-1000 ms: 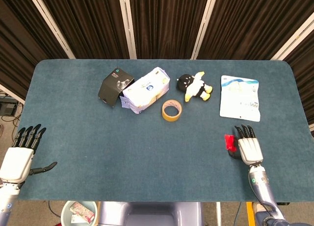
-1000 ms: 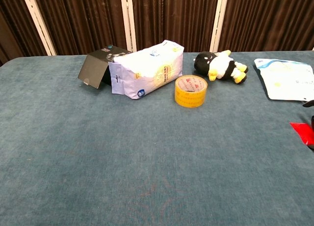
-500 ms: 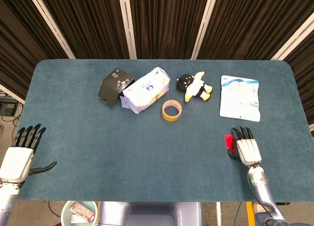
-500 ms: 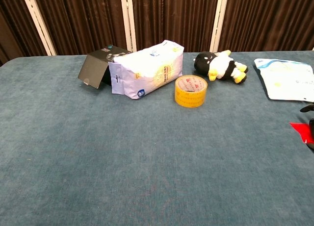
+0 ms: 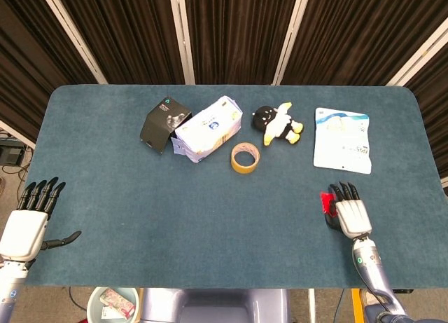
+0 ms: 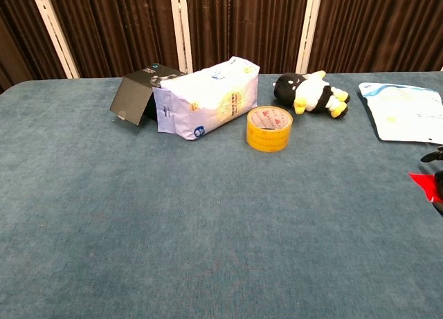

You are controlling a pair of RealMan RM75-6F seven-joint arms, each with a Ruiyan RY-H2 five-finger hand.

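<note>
Dark curtains hang behind the blue surface (image 5: 140, 190) before me. My right hand (image 5: 348, 214) lies palm down near the front right edge, fingers stretched forward; a small red item (image 5: 326, 201) sits at its inner side, touching the fingers, though I cannot tell whether it is pinched. My left hand (image 5: 28, 221) hovers off the front left corner, released, fingers spread. Farther back lie a white pouch (image 5: 341, 139), plush toy (image 5: 278, 124), tape roll (image 5: 245, 157), tissue pack (image 5: 208, 129) and black box (image 5: 164, 125).

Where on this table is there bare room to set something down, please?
The wide cloth between the tape roll and the near edge is bare, as is the left end beside the black box. The back row is crowded, and the red item sits by the right hand.
</note>
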